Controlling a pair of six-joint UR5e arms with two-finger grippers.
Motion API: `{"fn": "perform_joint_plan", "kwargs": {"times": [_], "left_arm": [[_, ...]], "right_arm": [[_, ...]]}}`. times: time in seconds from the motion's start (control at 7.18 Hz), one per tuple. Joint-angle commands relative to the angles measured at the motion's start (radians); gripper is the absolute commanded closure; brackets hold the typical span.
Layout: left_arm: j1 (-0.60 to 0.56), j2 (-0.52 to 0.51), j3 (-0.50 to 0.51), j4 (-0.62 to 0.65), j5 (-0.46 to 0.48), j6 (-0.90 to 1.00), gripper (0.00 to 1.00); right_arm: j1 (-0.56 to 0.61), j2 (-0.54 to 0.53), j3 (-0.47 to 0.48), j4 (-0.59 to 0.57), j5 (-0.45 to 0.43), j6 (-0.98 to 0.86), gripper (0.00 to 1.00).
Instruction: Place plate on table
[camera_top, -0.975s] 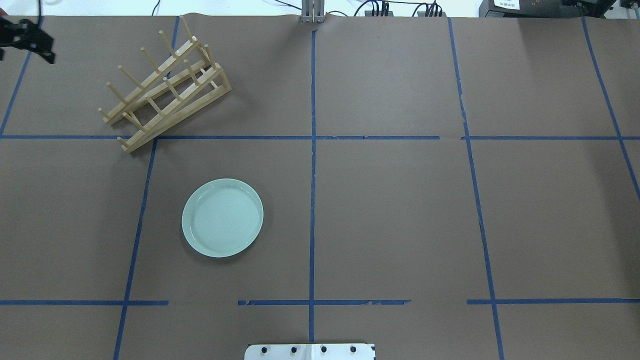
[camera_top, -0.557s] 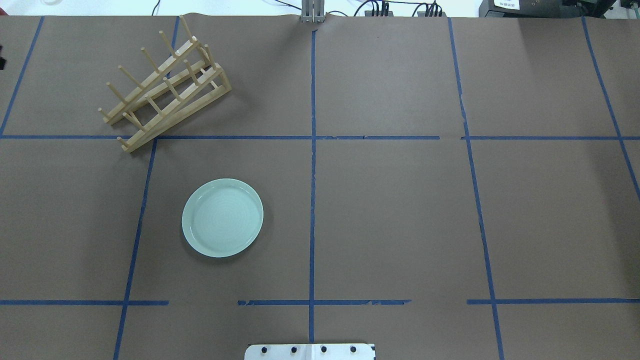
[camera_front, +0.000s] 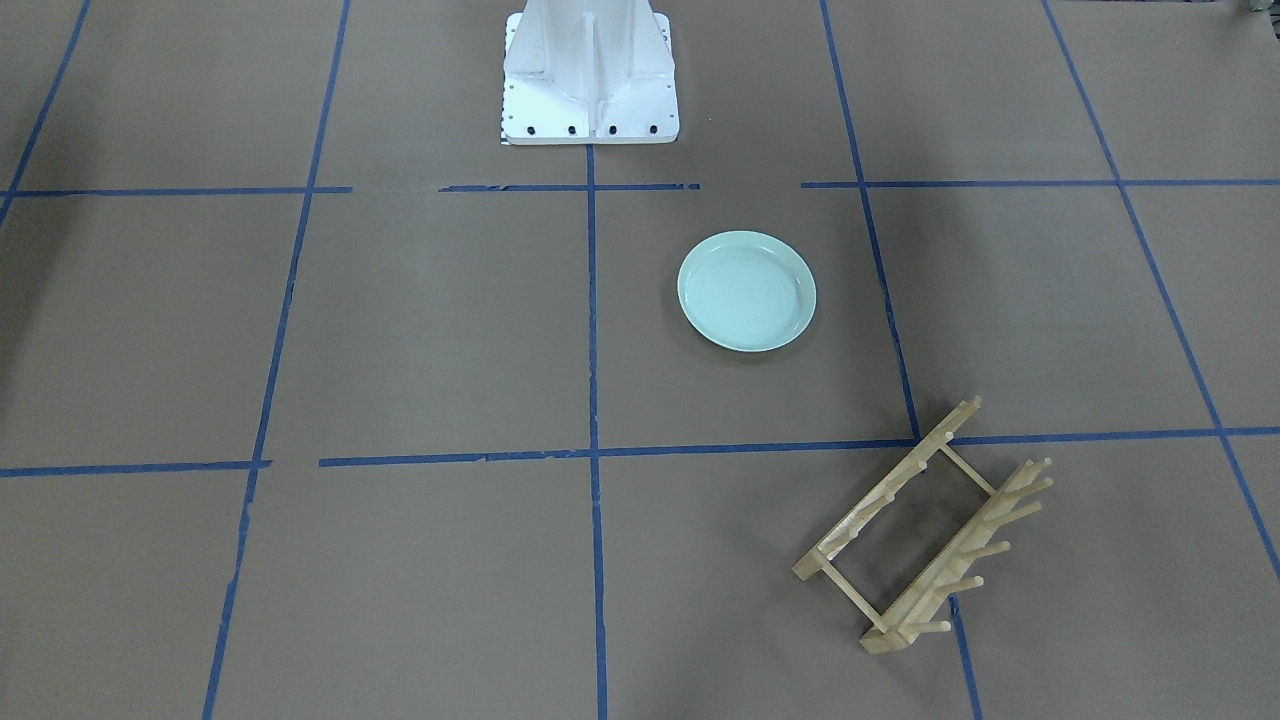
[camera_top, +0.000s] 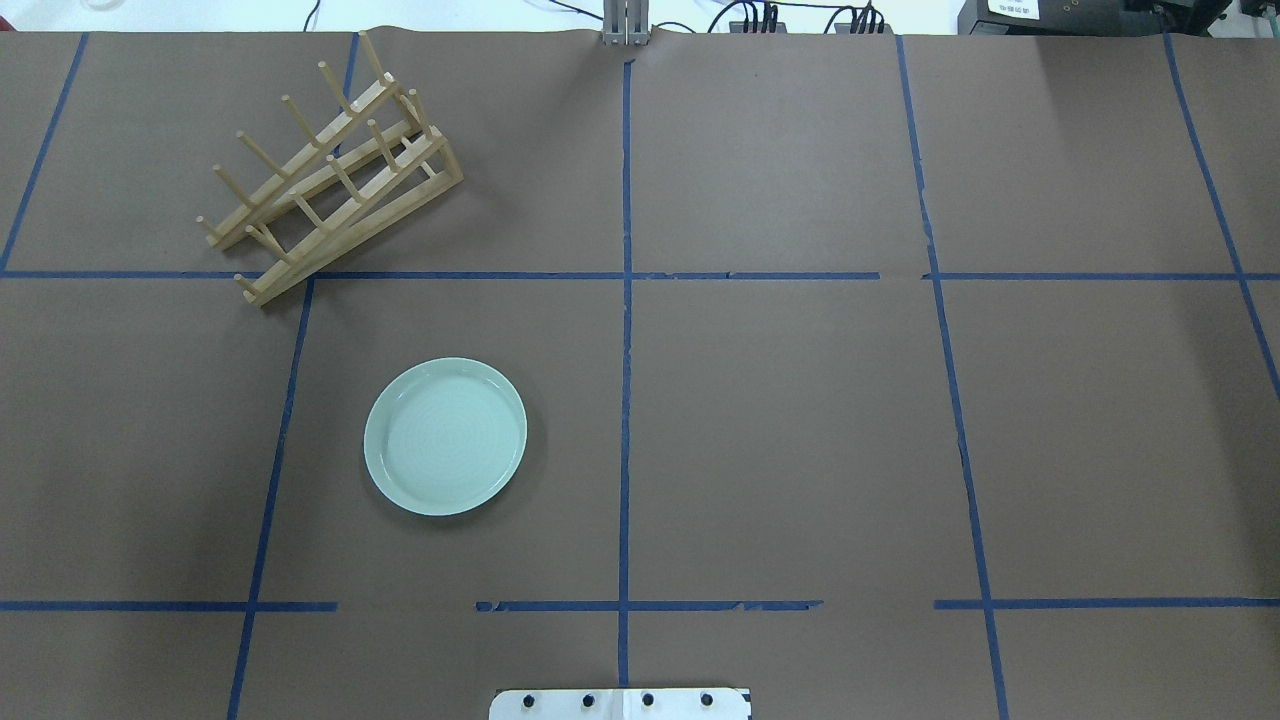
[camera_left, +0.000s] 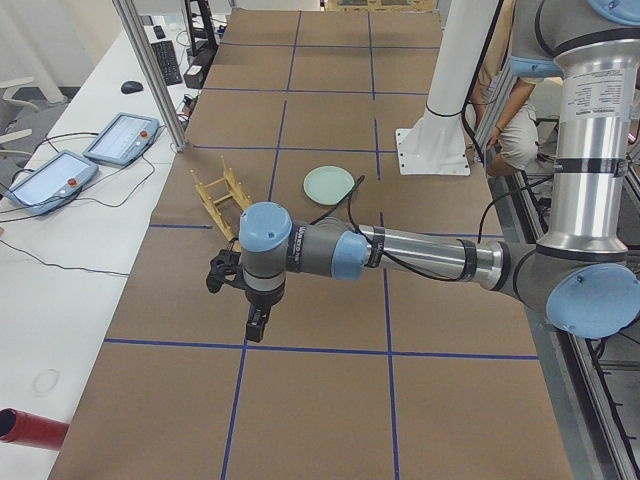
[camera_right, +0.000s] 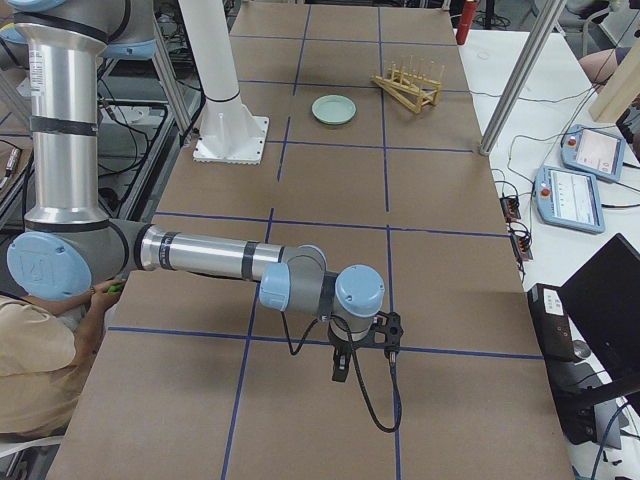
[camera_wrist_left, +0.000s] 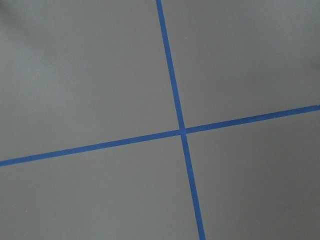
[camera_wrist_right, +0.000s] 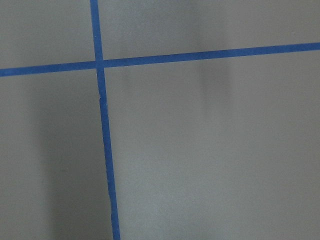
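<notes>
The pale mint-green plate (camera_top: 445, 436) lies flat on the brown table (camera_top: 780, 430), left of the centre tape line and in front of the robot base. It also shows in the front view (camera_front: 747, 291) and in both side views (camera_left: 329, 183) (camera_right: 333, 109). No gripper touches it. My left gripper (camera_left: 235, 300) shows only in the exterior left view, above the table's left end and far from the plate; I cannot tell whether it is open or shut. My right gripper (camera_right: 362, 350) shows only in the exterior right view, above the right end; I cannot tell its state either. Both wrist views show only paper and tape.
A light wooden peg rack (camera_top: 330, 170) stands slanted at the back left, empty, beyond the plate. The white robot base (camera_front: 590, 80) is at the near middle edge. Teach pendants (camera_left: 120, 135) lie past the far edge. A person (camera_right: 40, 380) sits beside the right end.
The left gripper, at the overhead view's far-left edge a second ago, has moved out of that view to the left. Plate and rack have not moved.
</notes>
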Motion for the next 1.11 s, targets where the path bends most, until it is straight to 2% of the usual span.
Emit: {"fn": "perform_joint_plan", "kwargs": {"times": [0.0,0.28,0.56,0.97], "left_arm": [[0.0,0.003,0.004,0.001,-0.004,-0.016,0.0],[-0.001,0.006,0.003,0.002,-0.005,-0.024,0.0],[0.002,0.016,0.027,0.002,-0.068,-0.024,0.0],[0.002,0.052,0.013,0.004,-0.068,-0.026,0.0]], "right_arm": [[0.0,0.0,0.0,0.0,0.0,0.0,0.0],[0.0,0.0,0.0,0.0,0.0,0.0,0.0],[0.0,0.0,0.0,0.0,0.0,0.0,0.0],[0.0,0.0,0.0,0.0,0.0,0.0,0.0]]}}
